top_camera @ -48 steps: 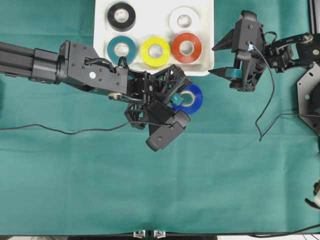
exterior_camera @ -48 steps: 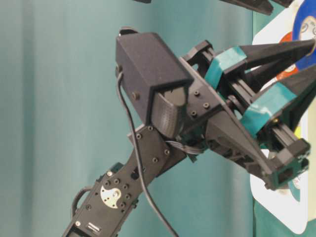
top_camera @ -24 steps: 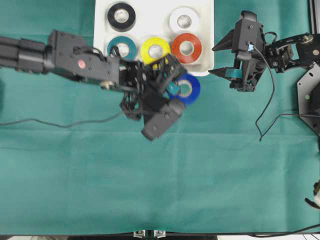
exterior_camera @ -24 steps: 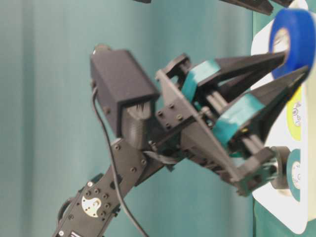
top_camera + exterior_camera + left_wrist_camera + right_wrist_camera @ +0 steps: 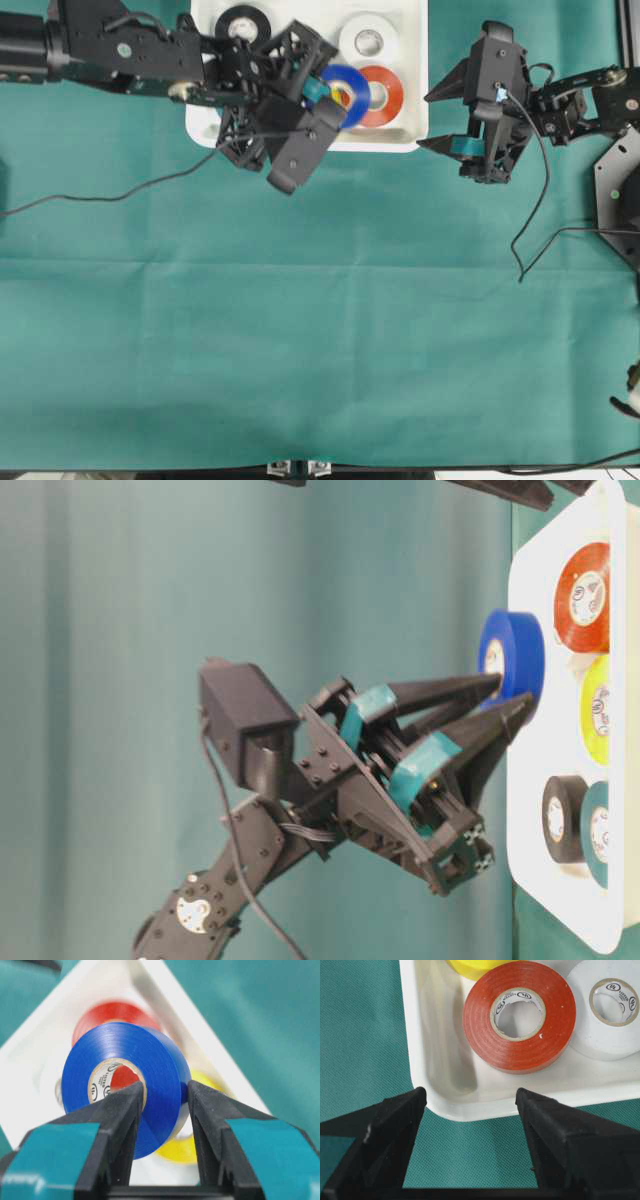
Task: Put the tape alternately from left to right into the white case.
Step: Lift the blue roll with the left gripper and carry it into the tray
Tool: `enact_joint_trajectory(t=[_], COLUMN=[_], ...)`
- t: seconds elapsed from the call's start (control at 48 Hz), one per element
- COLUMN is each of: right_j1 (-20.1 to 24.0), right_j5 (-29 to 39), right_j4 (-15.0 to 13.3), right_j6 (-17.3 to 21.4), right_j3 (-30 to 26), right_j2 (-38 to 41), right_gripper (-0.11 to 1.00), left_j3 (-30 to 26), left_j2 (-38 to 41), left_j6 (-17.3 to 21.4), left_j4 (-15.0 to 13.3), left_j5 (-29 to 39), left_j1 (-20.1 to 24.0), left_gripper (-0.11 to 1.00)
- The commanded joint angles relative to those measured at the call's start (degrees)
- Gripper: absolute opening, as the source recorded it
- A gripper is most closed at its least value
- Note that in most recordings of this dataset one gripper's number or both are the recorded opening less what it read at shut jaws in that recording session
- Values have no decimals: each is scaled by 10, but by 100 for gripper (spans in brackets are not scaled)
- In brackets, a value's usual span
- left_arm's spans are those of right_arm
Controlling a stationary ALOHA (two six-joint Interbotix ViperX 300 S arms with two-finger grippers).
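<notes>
My left gripper (image 5: 335, 88) is shut on the blue tape (image 5: 347, 80) and holds it tilted above the white case (image 5: 410, 135), over the middle of its near row. In the left wrist view the fingers (image 5: 116, 1115) clamp the blue tape (image 5: 125, 1072) through its core and outer face, with the red-orange (image 5: 107, 1010) and yellow (image 5: 192, 1146) rolls blurred below. The table-level view shows the blue tape (image 5: 512, 652) off the case floor. Inside the case lie the black (image 5: 238, 17), white (image 5: 368, 38) and red-orange (image 5: 388, 95) rolls. My right gripper (image 5: 425, 122) hangs open and empty beside the case's right near corner.
Green cloth (image 5: 330, 330) covers the table in front of the case. The table-level view shows yellow (image 5: 597, 710), black (image 5: 562, 820) and teal (image 5: 598, 835) rolls lying flat in the case (image 5: 535, 890). The left arm's cable (image 5: 110, 195) trails over the cloth.
My left gripper carried the blue tape from above the cloth in front of the case back and left, over the case. The right arm stayed still.
</notes>
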Motion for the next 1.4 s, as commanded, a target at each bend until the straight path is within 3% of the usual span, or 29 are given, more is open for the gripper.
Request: enact_joint_trajectory(t=[0.0,0.542,1.375], right_j1=[1,0,1], right_j5=[-4,-3,-3], right_j4=[3,8,8], right_j6=[1,1,1], right_j3=[-4,-6,-7], right_j2=[-9,-9,-9], right_gripper=[78,78,78], left_j3=[-3,37,44], left_j2=[-22,-13,25], left_j6=[1,2,4], left_j4=[2,2,1], left_j5=[-10,-64,-100], left_j1=[17,83,90], left_gripper=[-2,-2,-2])
